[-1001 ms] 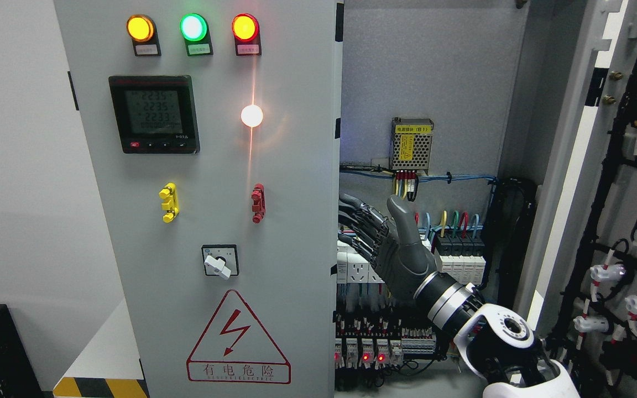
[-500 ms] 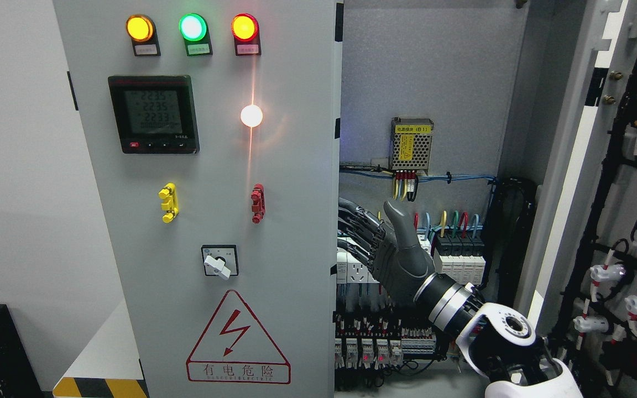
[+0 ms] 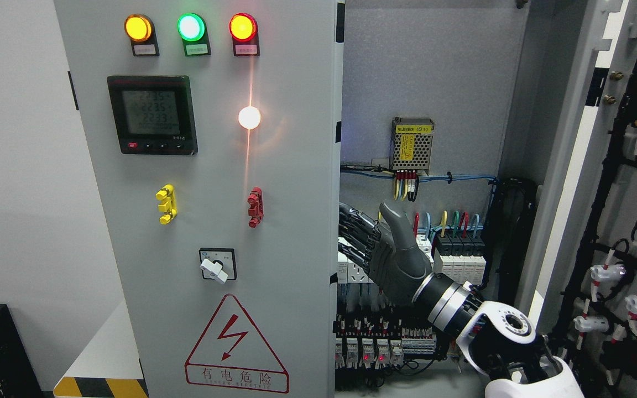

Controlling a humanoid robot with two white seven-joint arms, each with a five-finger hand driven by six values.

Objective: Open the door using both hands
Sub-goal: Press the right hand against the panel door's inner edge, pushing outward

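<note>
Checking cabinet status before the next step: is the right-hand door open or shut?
Open. The right door is swung wide to the right, its wired inner face showing, and the cabinet's breakers are exposed. The right hand reaches toward the left door's edge.

Bright but uneven light and a sharp picture throughout. A white glare spot [image 3: 249, 117] with a thin vertical streak flares on the grey door [image 3: 296, 221]. The cabinet's lower interior [image 3: 385, 342] sits in shadow.

Dark grey right hand [image 3: 398, 262], white forearm [image 3: 517, 348]

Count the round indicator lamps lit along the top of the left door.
3, in a row across the left door top: amber lamp leftmost, green lamp in the middle, red lamp rightmost. None looks hidden.
</note>
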